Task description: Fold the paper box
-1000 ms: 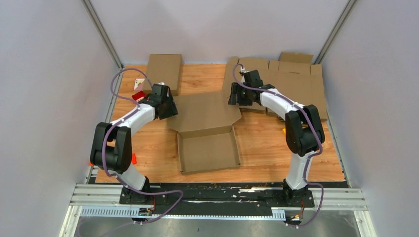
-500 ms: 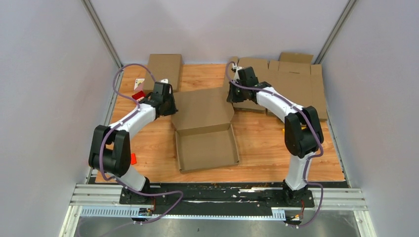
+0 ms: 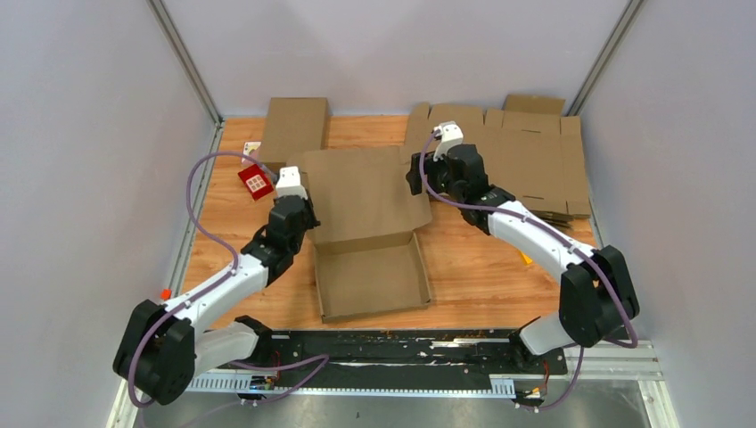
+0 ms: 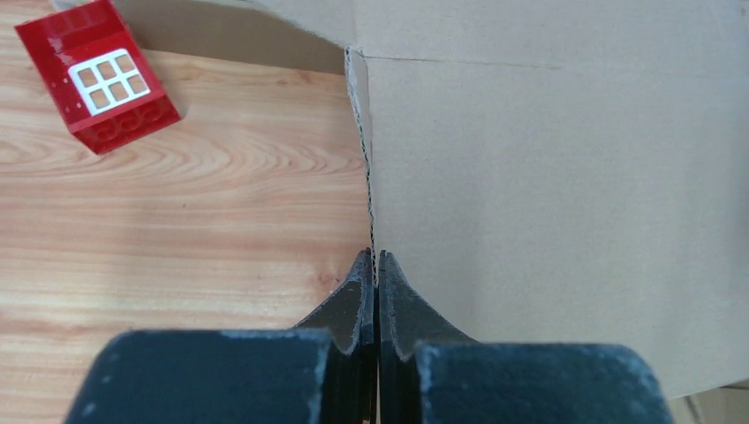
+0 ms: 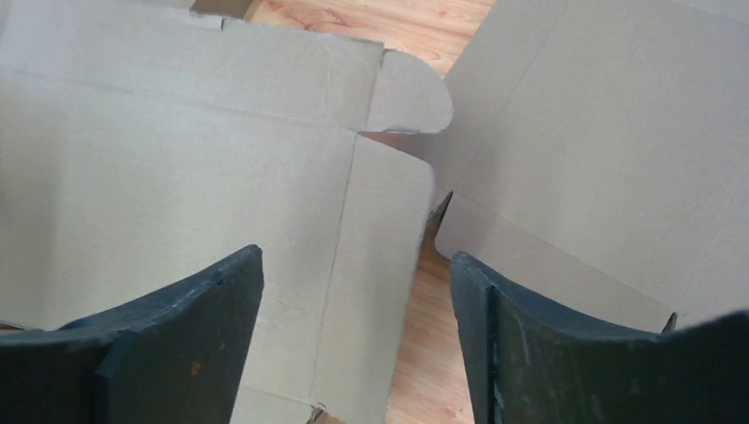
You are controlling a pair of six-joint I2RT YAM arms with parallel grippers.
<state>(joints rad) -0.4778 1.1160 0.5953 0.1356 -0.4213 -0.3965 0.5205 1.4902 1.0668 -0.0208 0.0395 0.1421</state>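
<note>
The paper box (image 3: 370, 278) sits mid-table with its tray formed and walls up. Its lid panel (image 3: 361, 189) stands raised behind the tray, leaning back. My left gripper (image 3: 306, 207) is shut on the lid's left edge; in the left wrist view, the thin cardboard edge (image 4: 370, 190) runs straight into the pinched left gripper (image 4: 374, 258). My right gripper (image 3: 417, 175) is at the lid's right edge and is open. In the right wrist view, the lid's creased side flap (image 5: 371, 230) lies between the spread fingers of the right gripper (image 5: 356, 258), untouched.
A pile of flat brown blanks (image 3: 530, 152) covers the back right and also shows in the right wrist view (image 5: 609, 132). A closed cardboard box (image 3: 295, 125) lies at the back left. A red toy brick (image 3: 255, 181) (image 4: 97, 75) lies left of the lid.
The lid has swung up from nearly flat to steeply raised. My left gripper has closed on its left edge. Both arms have risen, and the right gripper has shut and then reopened.
</note>
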